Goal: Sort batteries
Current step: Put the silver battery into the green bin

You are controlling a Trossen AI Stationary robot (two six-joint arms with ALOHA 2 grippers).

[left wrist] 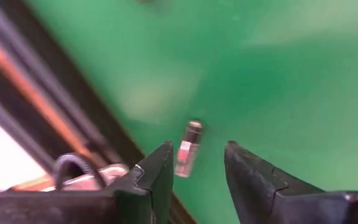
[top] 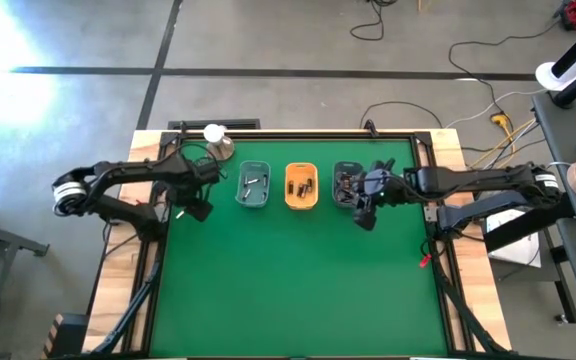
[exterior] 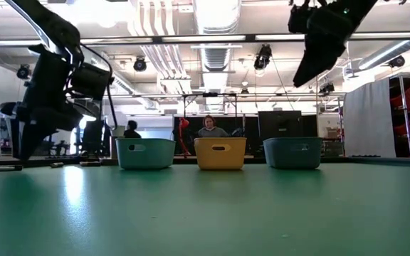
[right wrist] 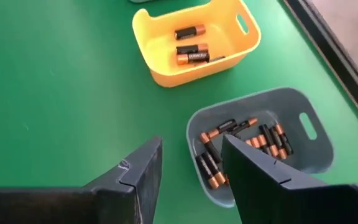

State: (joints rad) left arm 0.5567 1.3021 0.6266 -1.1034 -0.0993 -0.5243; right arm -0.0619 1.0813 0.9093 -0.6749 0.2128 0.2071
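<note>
**Sorting under way, a few loose batteries left to move**

From the high view I had three small trays in a row: a grey-blue tray with a few batteries, an orange tray holding a few more, and a dark-looking tray crowded with them. The left gripper sat just beside the grey-blue tray, off its outer side; the right gripper hung at the crowded tray's near edge.

The low view showed me both arms raised above the table, the trays lined up beyond them, and a person seated far back in the room.

In the left wrist view, the fingers stood parted, and a single battery showed in the gap just ahead of them, near the table's edge. I could not tell whether it was lying on the mat or falling.

In the right wrist view, the right fingers were parted and empty, the full tray directly ahead, the orange tray beyond it.

I judged the job perhaps partly done: most batteries were already sorted into the three trays.
</note>
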